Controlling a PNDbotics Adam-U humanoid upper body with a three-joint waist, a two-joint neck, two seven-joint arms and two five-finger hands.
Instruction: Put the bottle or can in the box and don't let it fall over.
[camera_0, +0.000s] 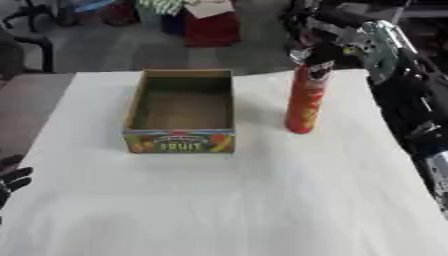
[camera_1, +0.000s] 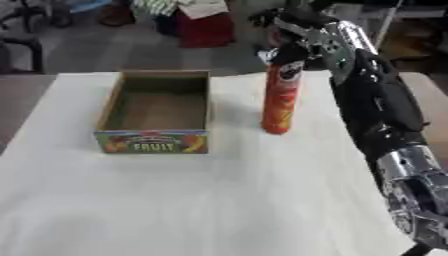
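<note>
The tall red crisp can (camera_0: 306, 97) stood upright on the white table (camera_0: 262, 200), just right of the empty fruit box (camera_0: 179, 111). The right hand (camera_0: 325, 40) was at its top, fingers seemingly open by the cap — though I could not tell for certain. The left hand (camera_0: 12, 175) rested open at the lower left. Such a tube looked light, stiff, smooth and tippy — better gripped lower, mid-body.

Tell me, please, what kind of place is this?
Probably a workshop or lab storeroom, not a home. A table under a white cloth serves as a test bench, with a box and can staged. Behind it: bare grey floor, stacked boxes and a black chair.
</note>
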